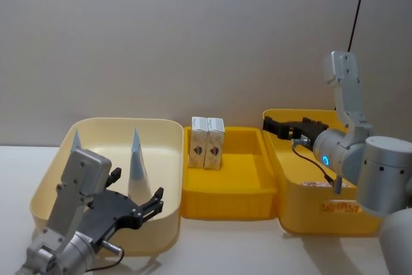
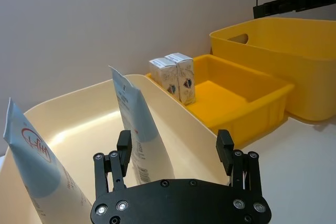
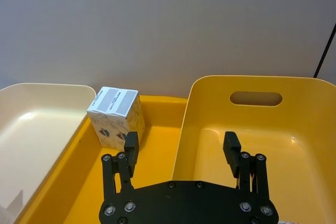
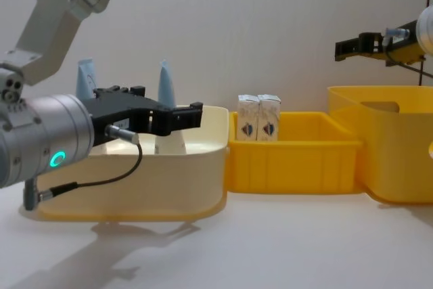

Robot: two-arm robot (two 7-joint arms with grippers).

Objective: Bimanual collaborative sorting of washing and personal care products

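The left gripper [image 2: 174, 142] hovers low over the near end of a cream tub [image 2: 79, 114] on the white worktop [image 1: 257, 249], its jaws apart and holding nothing. Just ahead of the jaws, nearer the one on the tub's inner side, a pale blue-and-white tube [image 2: 134, 124] stands upright with its flat sealed end up. A second tube [image 2: 31, 166] with red lettering stands off to the side beyond that same jaw, also in the cream tub. Farther ahead of the jaws, past the tub's wall, two small white cartons [image 2: 173, 76] stand upright and touching in the far corner of a shallow yellow tray [image 2: 252, 114] that sits against the cream tub. The right gripper [image 3: 181, 142] hangs higher, its jaws likewise apart and empty, straddling the wall between the tray and a deep yellow tub [image 3: 294, 129]. One jaw is over the tray and the other over the deep tub, with the cartons ahead of the tray-side jaw.
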